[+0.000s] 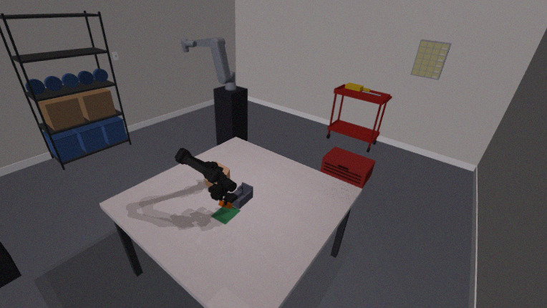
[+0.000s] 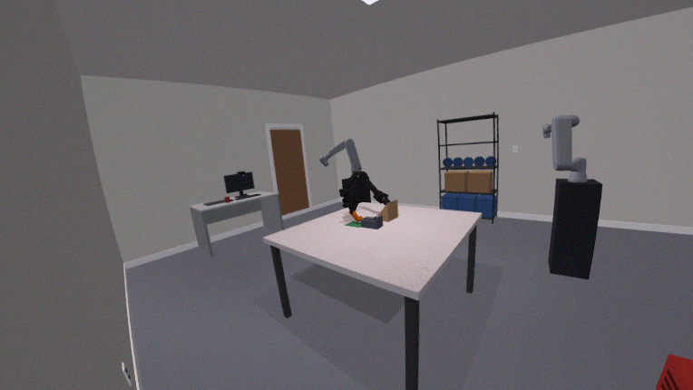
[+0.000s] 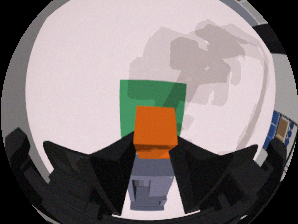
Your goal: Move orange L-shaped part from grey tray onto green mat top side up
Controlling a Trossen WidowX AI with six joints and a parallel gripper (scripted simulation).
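Observation:
My gripper (image 1: pixel 226 202) is shut on the orange L-shaped part (image 3: pixel 156 132) and holds it in the air over the near edge of the green mat (image 3: pixel 152 104). In the top view the part (image 1: pixel 227 205) hangs just above the mat (image 1: pixel 225 214), beside the grey tray (image 1: pixel 242 193). In the wrist view the part sits between the two dark fingers, with the tray (image 3: pixel 150 184) below it in the picture. In the exterior view the gripper (image 2: pixel 355 214) holds the part (image 2: pixel 356 216) tilted, left of the tray (image 2: pixel 370 222).
A brown cardboard box (image 1: pixel 218 172) stands on the table behind the arm, also shown in the exterior view (image 2: pixel 389 210). The arm's shadow (image 1: pixel 172 210) lies on the white table left of the mat.

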